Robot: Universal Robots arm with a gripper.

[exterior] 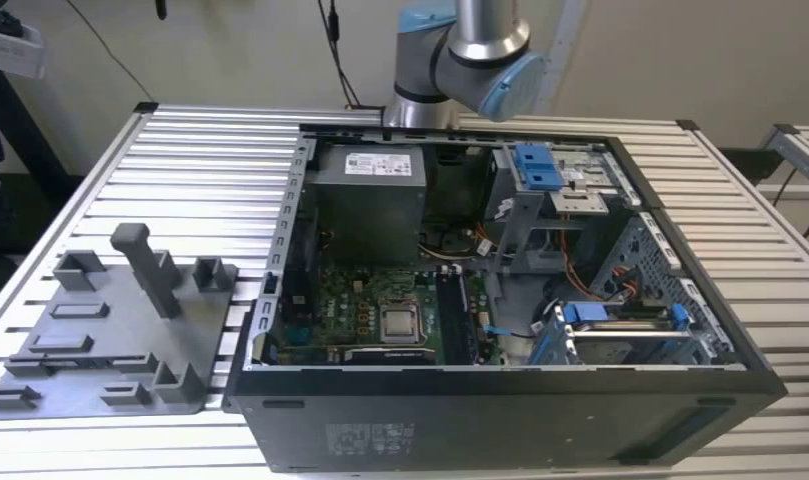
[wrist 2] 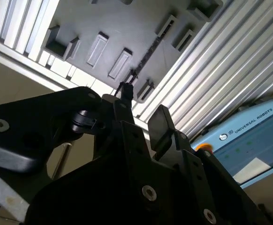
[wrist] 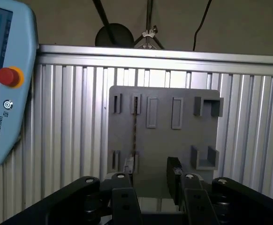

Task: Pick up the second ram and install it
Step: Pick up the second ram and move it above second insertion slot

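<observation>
The end effector (wrist: pixel 150 180) hangs well above the table (wrist: pixel 71 117) with its fingers (wrist: pixel 174 173) spread and nothing between them. The second ram (wrist: pixel 134 133) stands on edge in the grey holder plate (wrist: pixel 164 145), bridging two small brackets. In both wrist views it reads as little more than a thin dark line, its near end appearing to meet a fingertip.

The risk lies in that thinness. Seen edge-on, the strip gives little to line up against, so a descent slightly off to one side could push it over or pinch it crooked — and a tilted grip would later fight the slot. The brackets at either end also crowd the strip, so a finger could land on plastic instead.

Much is hard to read. The chips and label cannot be made out from this angle. The near finger is partly lost against the dark body of the end effector. In the exterior view, the open computer case (exterior: pixel 511 420) shows its green board (exterior: pixel 351 310), but whether the long black slots (exterior: pixel 451 315) hold a module already — I cannot tell.
</observation>
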